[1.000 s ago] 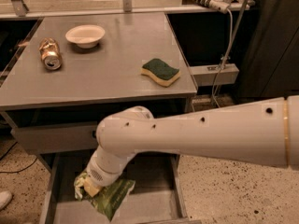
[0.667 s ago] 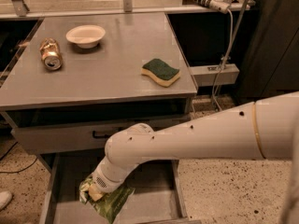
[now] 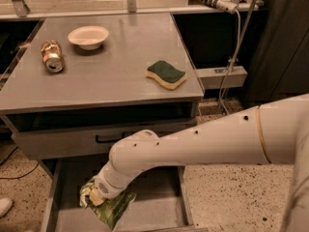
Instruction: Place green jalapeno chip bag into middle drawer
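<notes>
I'm working under dim, warm, yellowish light from above. The worktop (image 3: 111, 81) carries a soft sheen toward its far edge; the bowl (image 3: 88, 36) and sponge (image 3: 166, 74) throw short, soft shadows. My white arm (image 3: 207, 141) is the brightest thing, near right. Below, it darkens: the gripper (image 3: 99, 195) sits low in the middle drawer (image 3: 157, 211), at the green jalapeno chip bag (image 3: 115, 209), under the arm's shadow. Far right is almost black.
</notes>
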Available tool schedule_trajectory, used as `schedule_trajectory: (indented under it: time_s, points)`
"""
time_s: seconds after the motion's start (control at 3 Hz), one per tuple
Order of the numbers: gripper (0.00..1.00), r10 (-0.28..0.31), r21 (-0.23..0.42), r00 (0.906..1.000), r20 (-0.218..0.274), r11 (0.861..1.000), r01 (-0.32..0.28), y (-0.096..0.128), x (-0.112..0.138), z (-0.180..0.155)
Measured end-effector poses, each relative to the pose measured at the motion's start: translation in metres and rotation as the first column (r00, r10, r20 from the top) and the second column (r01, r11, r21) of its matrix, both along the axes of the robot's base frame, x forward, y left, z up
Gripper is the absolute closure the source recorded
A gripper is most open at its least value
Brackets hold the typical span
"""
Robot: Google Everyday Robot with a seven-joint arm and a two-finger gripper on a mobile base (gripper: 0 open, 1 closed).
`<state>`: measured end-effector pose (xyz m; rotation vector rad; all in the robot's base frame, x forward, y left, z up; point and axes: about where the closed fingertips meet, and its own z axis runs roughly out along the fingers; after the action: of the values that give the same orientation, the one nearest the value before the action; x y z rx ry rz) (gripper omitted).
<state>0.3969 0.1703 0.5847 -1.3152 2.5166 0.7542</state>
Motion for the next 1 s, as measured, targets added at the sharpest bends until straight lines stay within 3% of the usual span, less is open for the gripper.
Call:
schedule_trajectory:
  time_s: [0.33,1.0]
  points:
    - [1.00,-0.054,0.006,0.9985,0.006,0.998,0.054,-0.009,0.013,-0.038]
    - [1.00,-0.163,0.050,0.9848,0.061,0.986,0.160,-0.029,0.048,-0.082]
